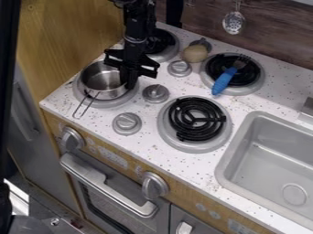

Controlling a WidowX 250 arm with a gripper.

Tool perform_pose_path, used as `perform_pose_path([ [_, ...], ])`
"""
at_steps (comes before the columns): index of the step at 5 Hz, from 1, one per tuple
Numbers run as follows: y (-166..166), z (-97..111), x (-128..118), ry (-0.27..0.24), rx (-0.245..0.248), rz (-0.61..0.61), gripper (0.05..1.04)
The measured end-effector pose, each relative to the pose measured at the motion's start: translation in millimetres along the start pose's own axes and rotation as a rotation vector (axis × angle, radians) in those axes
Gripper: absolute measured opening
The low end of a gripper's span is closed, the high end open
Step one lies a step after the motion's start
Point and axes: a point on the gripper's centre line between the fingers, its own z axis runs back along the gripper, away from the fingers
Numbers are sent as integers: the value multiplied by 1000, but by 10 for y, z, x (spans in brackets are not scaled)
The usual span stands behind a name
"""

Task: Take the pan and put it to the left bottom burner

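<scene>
My claw [128, 83] is at the right rim of the pan [103, 83] on the near left burner [116, 103], its opening and grip unclear to me, and lifting while snagged could tip the pan.

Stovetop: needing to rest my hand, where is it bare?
Bare: the front right burner, and the counter between the back right burner and sink. Crowded: the front left burner, with saucepan and gripper, and the back right burner, under the blue-handled utensil.

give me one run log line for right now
pan: on left bottom burner | pan handle: toward counter front | gripper: at pan's right rim | grip: unclear | placement: not done
</scene>
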Motion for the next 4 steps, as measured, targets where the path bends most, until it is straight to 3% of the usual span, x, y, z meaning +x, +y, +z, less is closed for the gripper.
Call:
perform_pose_path([
  [2, 76, -27, 211, -7, 1, -5, 86],
  [3, 64, -75, 203, 7, 0, 0, 258],
  [4, 76, -109, 139, 3, 11, 8, 539],
])
